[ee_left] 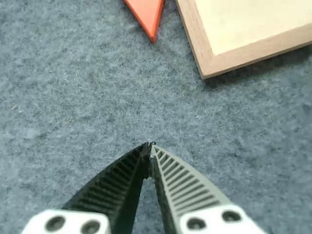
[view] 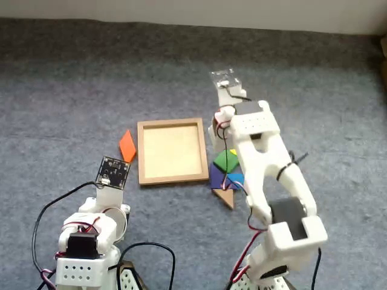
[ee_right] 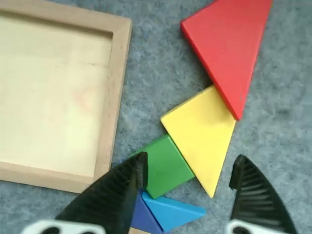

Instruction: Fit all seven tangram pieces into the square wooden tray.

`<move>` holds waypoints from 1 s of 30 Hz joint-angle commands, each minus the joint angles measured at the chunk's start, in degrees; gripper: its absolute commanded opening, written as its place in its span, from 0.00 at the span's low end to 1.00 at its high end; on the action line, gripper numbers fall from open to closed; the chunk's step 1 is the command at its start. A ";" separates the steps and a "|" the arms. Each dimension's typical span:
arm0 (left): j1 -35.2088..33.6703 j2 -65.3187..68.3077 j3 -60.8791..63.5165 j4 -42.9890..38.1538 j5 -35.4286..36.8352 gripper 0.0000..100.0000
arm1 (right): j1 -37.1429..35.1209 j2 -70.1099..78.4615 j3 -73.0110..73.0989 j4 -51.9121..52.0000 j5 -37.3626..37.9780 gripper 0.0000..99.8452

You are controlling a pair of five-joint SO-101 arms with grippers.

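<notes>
Nothing sits in the square wooden tray [view: 172, 179] yet. Its floor is bare, so by my count all seven pieces are still yours to place. The tray lies about mid-bench [view: 72, 90], with the orange parallelogram [view: 127, 145] just beside its left side and the other six clustered off its right side.

From above, the right arm [view: 266, 163] lies across much of that cluster. You can pick out the green square [view: 225, 160], the blue triangle [view: 234, 179], a dark blue piece [view: 216, 174] and the tan triangle [view: 225, 196], the last being nearest the bench's near edge. The right wrist view adds the red triangle [ee_right: 229, 48] touching the yellow triangle [ee_right: 202, 136]. It also shows your right claw [ee_right: 190, 163] spread wide and empty above the yellow and green pieces.

The left wrist view shows your left claw [ee_left: 148, 146] with its tips pressed together on nothing, over bare bench near the tray's near-left corner.
</notes>
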 commanded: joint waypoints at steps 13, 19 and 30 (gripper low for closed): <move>-0.48 -0.84 1.19 0.18 0.53 0.03 | -0.66 14.02 -17.36 6.11 -4.04 0.39; -0.48 -0.84 1.19 0.18 0.53 0.03 | -0.31 17.36 -17.36 3.03 -4.13 0.39; -0.48 -0.84 1.19 0.18 0.53 0.03 | 0.66 18.59 -17.36 -0.84 -4.48 0.39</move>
